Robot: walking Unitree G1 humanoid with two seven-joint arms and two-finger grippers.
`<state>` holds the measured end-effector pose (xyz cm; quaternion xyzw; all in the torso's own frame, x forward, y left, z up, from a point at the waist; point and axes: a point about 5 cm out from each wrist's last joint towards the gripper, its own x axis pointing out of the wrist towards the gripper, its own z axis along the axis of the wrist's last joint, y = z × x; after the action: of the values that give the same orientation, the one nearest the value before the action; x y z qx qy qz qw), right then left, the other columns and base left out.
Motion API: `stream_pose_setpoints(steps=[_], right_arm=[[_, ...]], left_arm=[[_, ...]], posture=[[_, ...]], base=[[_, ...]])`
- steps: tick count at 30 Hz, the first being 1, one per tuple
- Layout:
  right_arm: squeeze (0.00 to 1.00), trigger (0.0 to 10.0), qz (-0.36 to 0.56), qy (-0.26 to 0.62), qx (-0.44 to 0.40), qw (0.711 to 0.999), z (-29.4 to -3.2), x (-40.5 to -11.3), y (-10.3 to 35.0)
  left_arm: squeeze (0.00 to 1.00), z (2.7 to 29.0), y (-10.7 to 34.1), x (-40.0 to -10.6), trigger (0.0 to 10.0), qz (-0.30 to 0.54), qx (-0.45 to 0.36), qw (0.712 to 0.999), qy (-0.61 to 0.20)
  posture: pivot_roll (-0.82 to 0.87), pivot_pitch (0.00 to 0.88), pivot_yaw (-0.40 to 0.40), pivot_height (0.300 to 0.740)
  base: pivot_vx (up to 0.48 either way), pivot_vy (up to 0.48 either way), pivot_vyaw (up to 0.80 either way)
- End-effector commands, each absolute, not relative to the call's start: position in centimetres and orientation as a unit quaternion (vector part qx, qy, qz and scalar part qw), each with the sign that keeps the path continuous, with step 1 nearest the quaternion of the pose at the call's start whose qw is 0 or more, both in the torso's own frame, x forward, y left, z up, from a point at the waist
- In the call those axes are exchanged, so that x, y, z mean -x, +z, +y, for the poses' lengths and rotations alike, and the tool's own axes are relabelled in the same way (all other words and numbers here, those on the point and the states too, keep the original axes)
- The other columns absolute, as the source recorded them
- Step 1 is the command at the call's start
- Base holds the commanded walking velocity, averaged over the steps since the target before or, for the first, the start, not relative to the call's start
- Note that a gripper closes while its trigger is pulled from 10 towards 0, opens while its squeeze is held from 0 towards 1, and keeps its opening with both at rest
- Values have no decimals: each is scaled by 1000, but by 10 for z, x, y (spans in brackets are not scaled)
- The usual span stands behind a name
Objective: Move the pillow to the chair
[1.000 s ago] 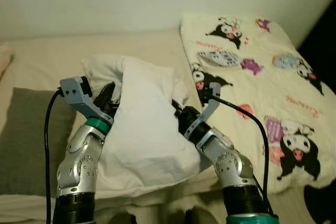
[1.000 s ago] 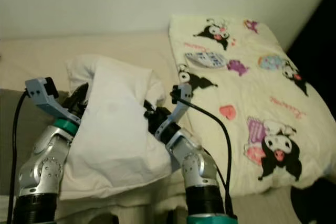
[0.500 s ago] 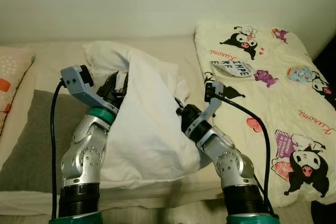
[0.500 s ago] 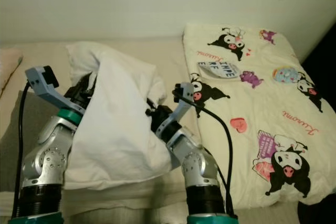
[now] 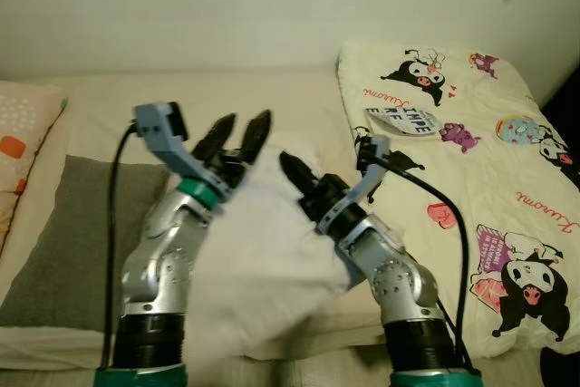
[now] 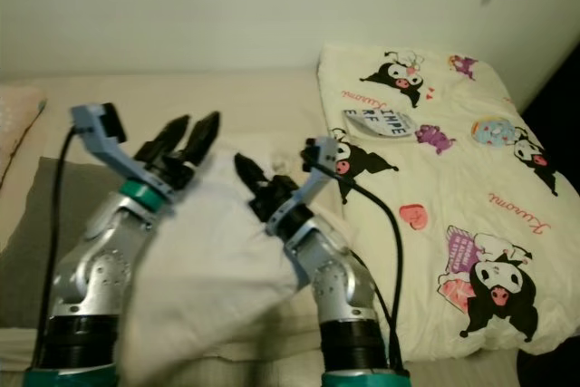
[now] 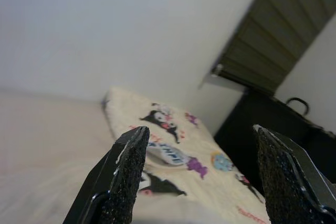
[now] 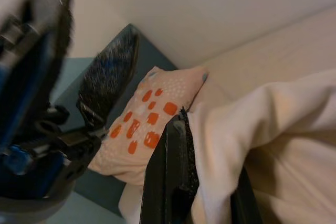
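Note:
The white pillow sags low between my two arms over the front of the beige bed, blurred as it drops. My left gripper is raised above it, open, with nothing between its spread fingers. My right gripper points up and to the left at the pillow's top right edge. In the right wrist view the pillow's cloth is pinched against its black finger, so it is shut on the pillow.
A grey cushion lies at the bed's left front, with a pink cushion with orange spots behind it. A cream cartoon-print blanket covers the right side. A pale wall runs behind the bed. Dark furniture stands at the right.
My left gripper has let go of the pillow, opened and risen. The pillow, held upright between both grippers before, has slumped downward and now hangs from the right gripper.

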<state>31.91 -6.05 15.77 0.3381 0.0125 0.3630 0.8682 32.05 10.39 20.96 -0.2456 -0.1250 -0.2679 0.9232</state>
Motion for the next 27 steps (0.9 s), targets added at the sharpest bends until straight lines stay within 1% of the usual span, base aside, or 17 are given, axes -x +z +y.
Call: stream_pose_setpoints(steps=[1, 2, 8, 10, 20, 27], right_arm=[[0, 10000, -51, 402, -380, 831, -38, -314, 188], [0, 10000, -53, 407, -380, 829, -37, -313, 189], [0, 10000, -53, 411, -380, 827, -35, -311, 188], [0, 10000, -51, 410, -379, 828, -35, -311, 187], [0, 10000, -48, 412, -378, 828, -34, -311, 188], [0, 10000, -71, 419, -386, 819, -37, -311, 200]], left_arm=[[0, 103, 213, -318, 10000, -130, 243, 920, -279], [0, 101, 215, -316, 10000, -134, 243, 917, -287], [0, 101, 213, -316, 10000, -132, 239, 919, -286], [0, 101, 213, -315, 10000, -131, 239, 920, -283], [0, 103, 212, -314, 10000, -129, 234, 922, -281], [0, 108, 219, -315, 10000, -145, 225, 922, -280]], posture=[[58, 0, 103, 740], [59, 0, 103, 740], [59, 0, 105, 740], [60, 0, 105, 740], [66, 0, 102, 740], [61, 0, 104, 740]], base=[[0, 0, -506], [0, 0, -800], [0, 0, -800], [0, 0, -431], [0, 0, 0], [0, 0, -777]])
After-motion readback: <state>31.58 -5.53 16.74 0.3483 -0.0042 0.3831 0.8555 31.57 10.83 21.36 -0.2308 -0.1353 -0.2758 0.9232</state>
